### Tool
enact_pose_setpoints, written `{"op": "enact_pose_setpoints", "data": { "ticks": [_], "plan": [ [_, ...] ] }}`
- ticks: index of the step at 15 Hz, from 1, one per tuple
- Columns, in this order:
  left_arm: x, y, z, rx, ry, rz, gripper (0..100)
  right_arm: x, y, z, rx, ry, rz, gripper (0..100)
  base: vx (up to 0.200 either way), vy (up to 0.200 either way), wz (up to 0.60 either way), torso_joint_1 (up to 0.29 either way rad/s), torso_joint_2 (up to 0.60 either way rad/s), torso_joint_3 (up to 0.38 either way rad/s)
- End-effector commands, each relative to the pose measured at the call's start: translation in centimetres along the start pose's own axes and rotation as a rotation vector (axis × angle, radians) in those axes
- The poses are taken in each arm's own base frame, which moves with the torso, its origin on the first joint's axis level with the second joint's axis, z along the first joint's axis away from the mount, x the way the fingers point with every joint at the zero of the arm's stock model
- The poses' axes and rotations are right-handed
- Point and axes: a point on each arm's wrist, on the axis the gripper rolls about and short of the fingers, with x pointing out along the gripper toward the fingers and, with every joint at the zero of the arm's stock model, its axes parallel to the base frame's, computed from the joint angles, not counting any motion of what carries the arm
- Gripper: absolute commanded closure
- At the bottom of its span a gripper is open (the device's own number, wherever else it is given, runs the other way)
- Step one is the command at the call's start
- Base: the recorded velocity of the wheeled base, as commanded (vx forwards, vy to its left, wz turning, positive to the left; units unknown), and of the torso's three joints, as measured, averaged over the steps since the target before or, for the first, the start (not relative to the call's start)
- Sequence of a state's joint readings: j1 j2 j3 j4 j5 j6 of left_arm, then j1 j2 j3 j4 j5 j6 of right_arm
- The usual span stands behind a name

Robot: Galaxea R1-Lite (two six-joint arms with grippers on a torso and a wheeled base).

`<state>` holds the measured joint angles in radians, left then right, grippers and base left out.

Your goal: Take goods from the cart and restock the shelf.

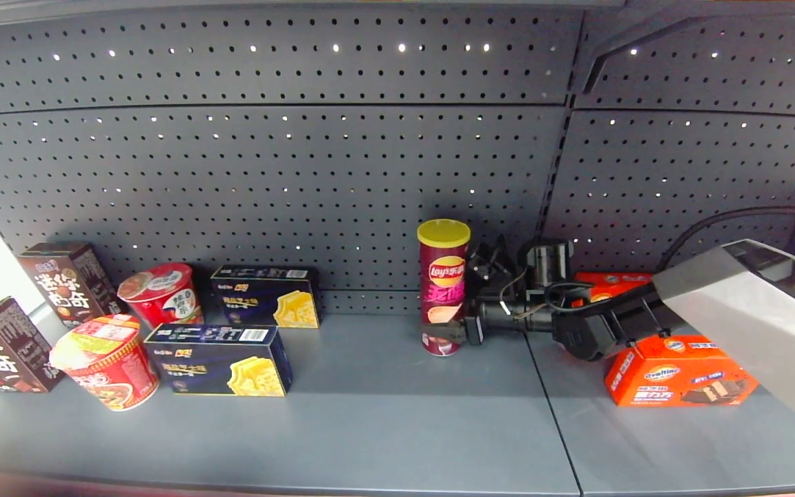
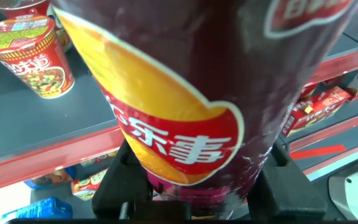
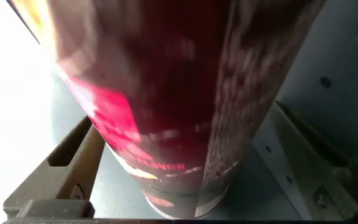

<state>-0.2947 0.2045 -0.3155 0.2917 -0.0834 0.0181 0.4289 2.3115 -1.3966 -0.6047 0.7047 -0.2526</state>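
Right gripper (image 1: 443, 333), fingers open low around the upright chips can (image 1: 443, 273) standing on the shelf (image 1: 384, 407) near mid back edge, is about to close, probably for a steady grip; left gripper (image 2: 204, 202), fingers clamped on a second can (image 2: 185, 93), holds it clear of the shelf.

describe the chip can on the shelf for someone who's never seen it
On the grey pegboard shelf, look mid-shelf, left of the orange boxes. The chip can is the only tall tube: maroon, yellow lid, right tool at its base.
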Motion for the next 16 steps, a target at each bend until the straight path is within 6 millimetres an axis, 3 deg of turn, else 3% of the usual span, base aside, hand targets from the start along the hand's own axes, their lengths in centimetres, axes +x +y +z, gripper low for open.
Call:
{"op": "enact_pose_setpoints", "data": {
  "ticks": [1,6,9,12,16],
  "plan": [
    [0.1,0.0,-0.3,-0.002,0.01,0.002,100,0.0,0.1,0.0,0.0,0.003,-0.007,100,0.0,0.0,0.0,0.0,0.0,0.0],
    [-0.1,0.0,-1.0,-0.001,-0.006,0.002,100,-1.5,2.6,2.4,-0.016,0.001,-0.022,100,0.0,0.0,0.0,0.0,0.0,0.0],
    [-0.1,0.0,-1.3,0.001,-0.007,0.001,100,-3.1,6.4,4.9,-0.014,-0.001,-0.049,100,0.0,0.0,0.0,0.0,0.0,0.0],
    [-0.3,0.0,-1.6,0.003,-0.026,-0.002,100,-5.8,12.0,7.2,0.029,0.004,-0.078,100,0.0,0.0,0.0,0.0,0.0,0.0],
    [-0.4,-0.1,-2.7,0.004,-0.042,0.0,100,-10.1,15.4,7.1,0.035,-0.003,-0.143,100,0.0,0.0,0.0,0.0,0.0,0.0]
  ]
}}
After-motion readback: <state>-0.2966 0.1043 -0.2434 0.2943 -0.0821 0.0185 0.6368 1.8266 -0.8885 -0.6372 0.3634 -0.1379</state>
